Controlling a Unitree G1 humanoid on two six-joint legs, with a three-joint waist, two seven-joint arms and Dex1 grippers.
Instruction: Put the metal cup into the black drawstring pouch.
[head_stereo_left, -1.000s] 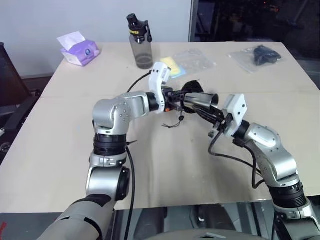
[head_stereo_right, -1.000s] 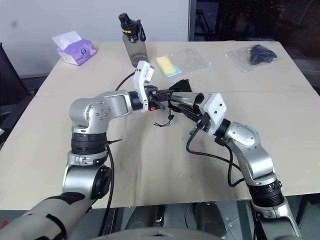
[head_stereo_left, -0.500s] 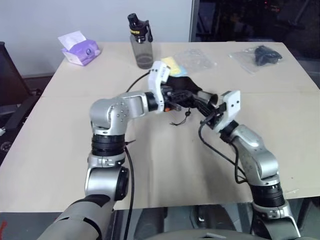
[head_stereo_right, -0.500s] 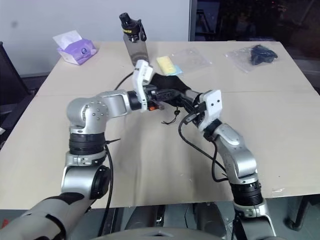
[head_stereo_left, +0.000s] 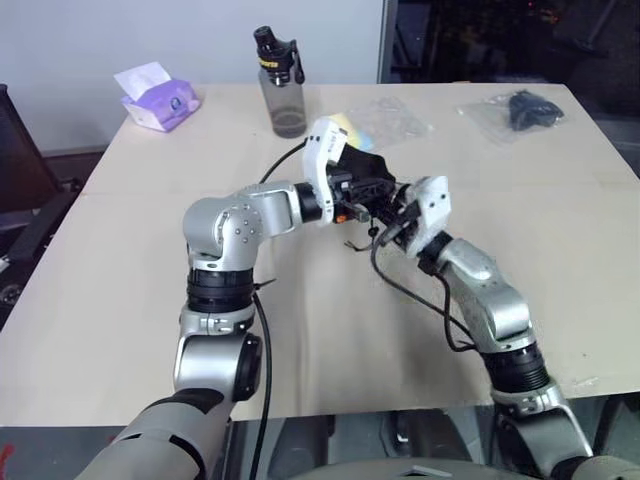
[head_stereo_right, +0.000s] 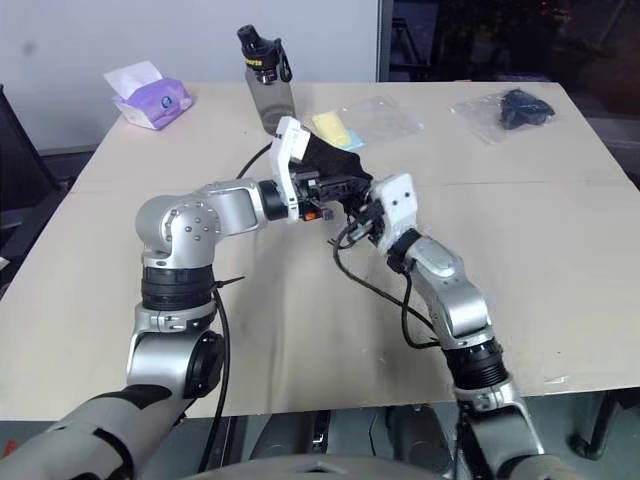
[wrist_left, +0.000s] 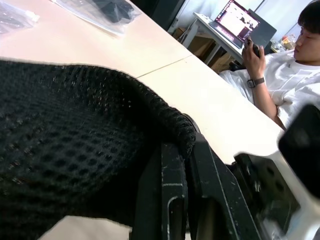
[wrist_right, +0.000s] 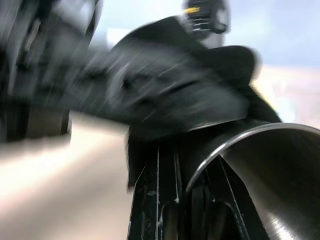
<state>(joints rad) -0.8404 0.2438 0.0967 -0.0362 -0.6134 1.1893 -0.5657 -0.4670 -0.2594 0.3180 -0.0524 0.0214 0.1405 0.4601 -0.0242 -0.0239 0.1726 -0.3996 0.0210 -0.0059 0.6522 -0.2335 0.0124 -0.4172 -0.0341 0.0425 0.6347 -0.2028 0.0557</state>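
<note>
Pale beige board makes up the surface (head_stereo_left: 150, 300), a wide top with a faint seam running across its middle, and both arms meet just above that seam near the centre. The left gripper (head_stereo_left: 372, 196) is pinched tight on the edge of the black drawstring pouch (head_stereo_right: 335, 165), holding the mesh fabric up off the surface; its thin cord (head_stereo_left: 362, 241) dangles below. The right gripper (head_stereo_right: 362, 212) is clamped on the rim of the metal cup (wrist_right: 270, 175), one finger inside the wall and one outside, and the cup is pressed right up against the pouch's fabric — whether it has actually entered the mouth can't be made out.

Along the far edge, a smoky grey bottle (head_stereo_left: 281, 82) with a black cap stands upright, and toward the far left corner sits a purple tissue pack (head_stereo_left: 157, 97) with a white sheet sticking out. Just beyond the pouch lies a clear plastic bag (head_stereo_left: 385, 118) with something yellow (head_stereo_right: 334, 128) in it. Near the far right corner rests a dark bundle in clear plastic (head_stereo_left: 520, 110).

Behind the surface there's a plain light wall (head_stereo_left: 120, 40) on the left and a dark area on the right. In the left wrist view, a person (wrist_left: 285, 75) in a white top sits beyond the surface, holding a phone, with a lit laptop (wrist_left: 239, 20) on a desk behind.
</note>
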